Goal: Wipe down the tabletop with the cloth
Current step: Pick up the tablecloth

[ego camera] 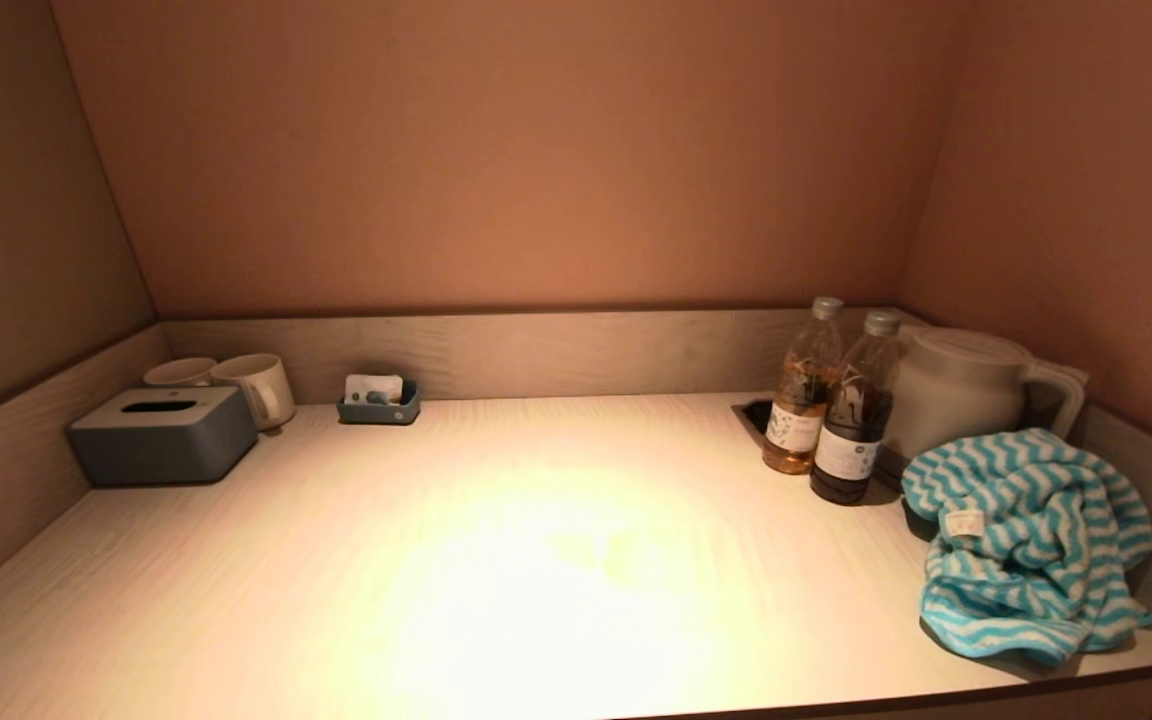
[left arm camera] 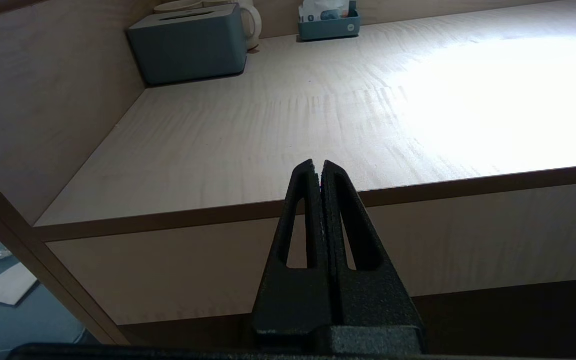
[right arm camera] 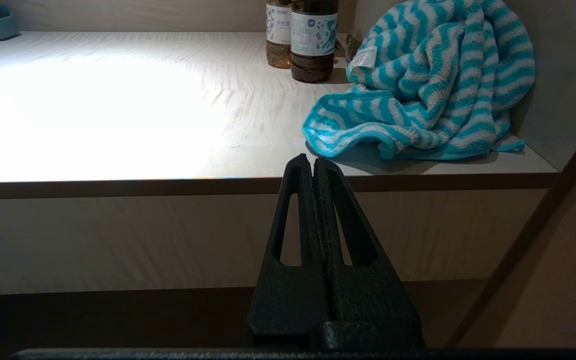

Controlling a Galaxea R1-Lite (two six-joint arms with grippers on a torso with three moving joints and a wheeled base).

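Observation:
The cloth [ego camera: 1026, 545], a turquoise and white zigzag-striped towel with a small white tag, lies bunched at the tabletop's [ego camera: 536, 560] near right corner, against the side rim. The right wrist view shows the cloth [right arm camera: 423, 85] beyond the front edge. My right gripper [right arm camera: 314, 160] is shut and empty, held in front of and below the tabletop's [right arm camera: 118, 100] front edge, short of the cloth. My left gripper [left arm camera: 318, 163] is also shut and empty, parked before the front edge of the tabletop [left arm camera: 268, 130] toward its left side. Neither arm shows in the head view.
Two bottles [ego camera: 831, 410] and a white kettle [ego camera: 961, 390] stand behind the cloth at the back right. At the back left are a grey tissue box [ego camera: 164, 435], two mugs [ego camera: 256, 385] and a small blue tray [ego camera: 379, 402]. Walls enclose three sides.

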